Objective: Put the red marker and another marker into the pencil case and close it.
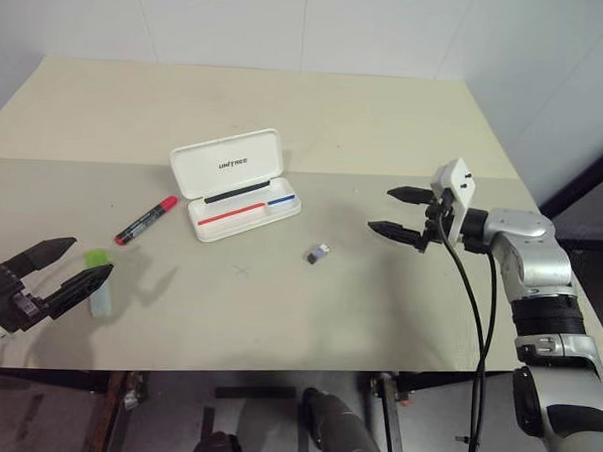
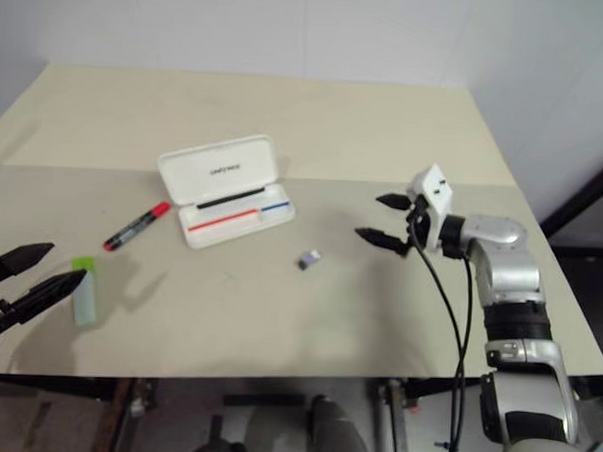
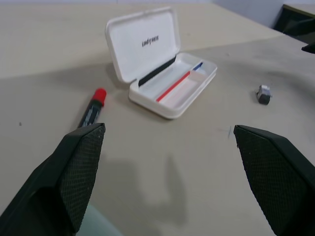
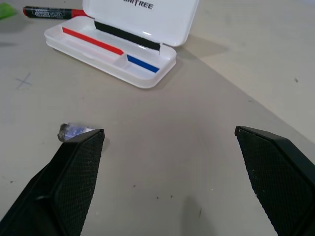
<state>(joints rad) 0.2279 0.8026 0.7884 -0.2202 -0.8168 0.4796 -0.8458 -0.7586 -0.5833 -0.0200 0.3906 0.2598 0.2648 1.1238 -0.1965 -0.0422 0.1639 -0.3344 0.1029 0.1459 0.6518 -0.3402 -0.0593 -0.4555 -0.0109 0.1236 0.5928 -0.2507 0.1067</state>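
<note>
Pencil case (image 1: 235, 186), white with rounded corners, lies open near the middle of the beige surface (image 1: 346, 128), its lid raised toward the far side and showing dark lettering on the inside face. A black strip runs along the hinge, and the shallow tray holds a red stripe and a shorter blue stripe; nothing else lies in the tray.

Just beside the case, on the robot's left, the red marker (image 1: 146, 219) lies flat on the surface, at an angle, its red cap toward the case and its dark barrel pointing away toward the near left. It does not touch the case.

Nearer the robot and further left lies the pale green highlighter (image 1: 100, 289), its brighter green cap toward the far end. The left gripper (image 1: 70, 266) hovers over it with its two black fingers spread wide and nothing between them; whether a fingertip touches the highlighter cannot be told.

On the other side of the case, a little nearer the front edge, sits a small dark grey-blue piece (image 1: 317, 253), apart from everything else.

Further right, the right gripper (image 1: 401, 212) is held above the surface, pointing toward the case, its fingers wide apart and empty.
</note>
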